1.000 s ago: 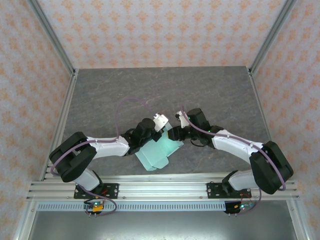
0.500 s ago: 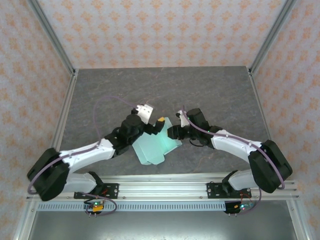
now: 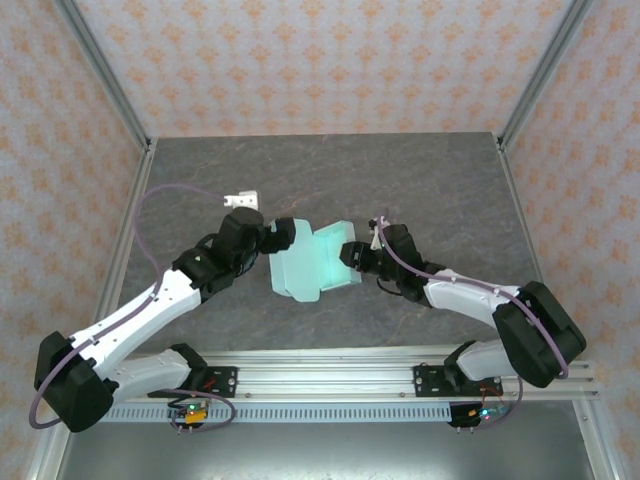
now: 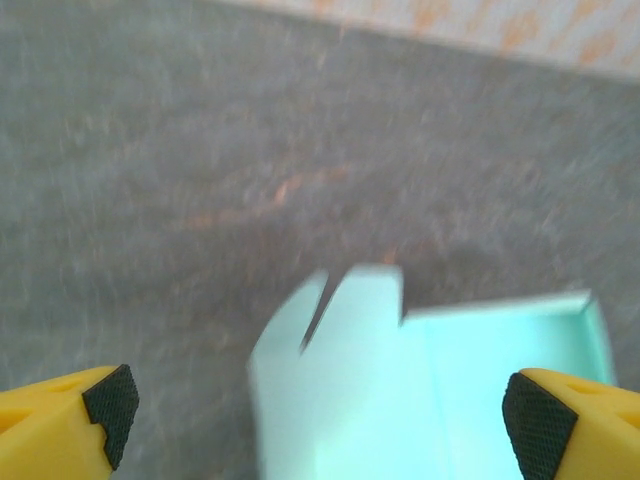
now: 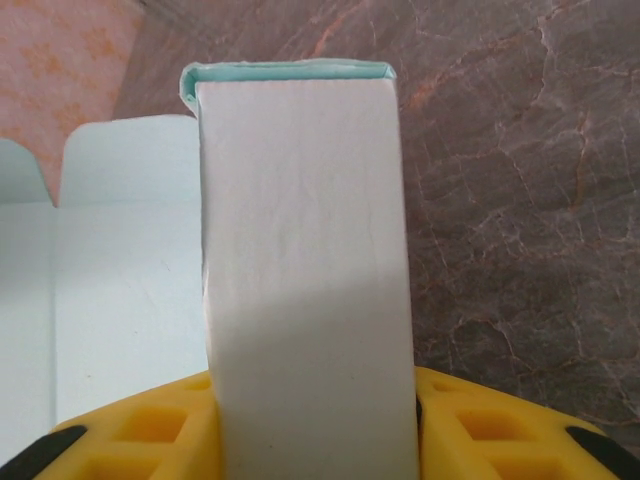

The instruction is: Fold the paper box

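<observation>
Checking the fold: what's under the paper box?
The paper box rests on the grey marbled table. Anything beneath the card is covered, and the right gripper hides its right edge.

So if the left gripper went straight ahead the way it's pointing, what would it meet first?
Probably the paper box: its notched flap lies straight ahead of the wide-open left gripper. The picture is blurred, so height is unclear; it might skim over the card.
</observation>
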